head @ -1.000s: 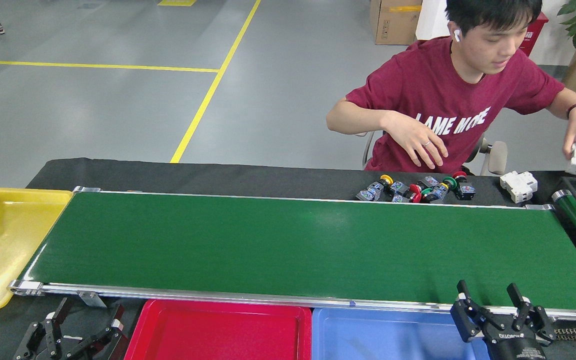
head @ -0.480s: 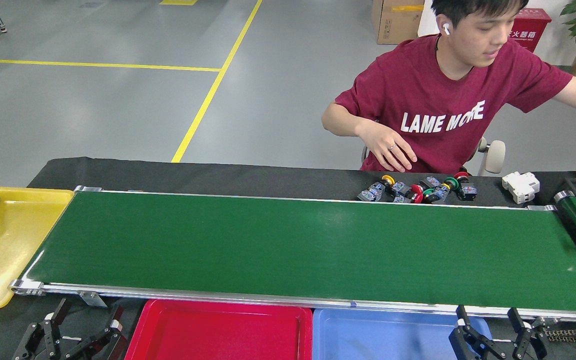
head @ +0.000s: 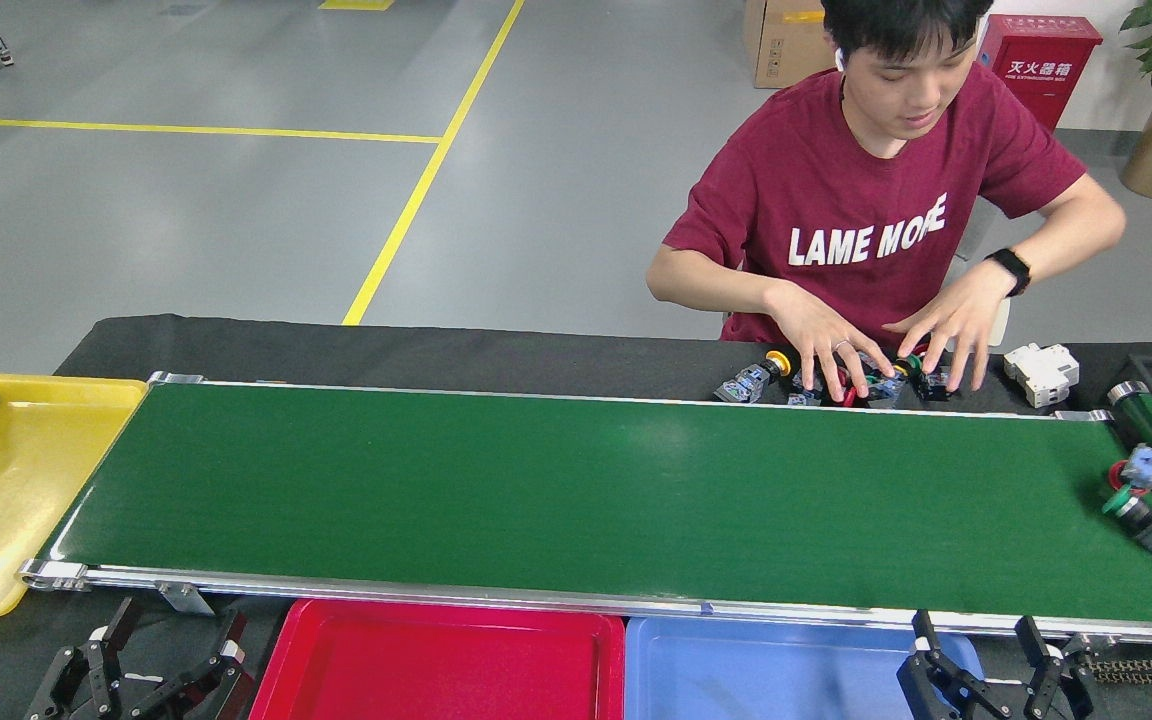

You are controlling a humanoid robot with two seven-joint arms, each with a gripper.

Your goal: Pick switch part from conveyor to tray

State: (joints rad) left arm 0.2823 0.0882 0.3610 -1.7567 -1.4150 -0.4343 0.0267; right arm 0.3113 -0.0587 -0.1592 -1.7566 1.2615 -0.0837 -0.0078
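Right hand (head: 988, 660) sits low at the near edge, just this side of the conveyor (head: 576, 490), its two dark fingers standing apart with nothing between them. Left hand (head: 151, 660) rests by the near left corner, beside the red tray (head: 441, 660), its fingers also spread and empty.

Two switch parts have arrived at the far right end of the belt: the green-capped switch part (head: 1151, 520) and, just behind it, the red-capped switch part (head: 1136, 467). The green-capped one lies on its side, long axis running diagonally from the cap at upper left to the clear blue block at lower right. It lies ahead of the right hand and off to the right, with the belt's near rail between them; the left hand is well apart, nearly the whole belt length away. So the pick looks like the right arm's job, and the blue tray (head: 766, 665) sits just beside that hand.

Across the counter (head: 386, 350), a person's hands (head: 826, 340) sort through more parts
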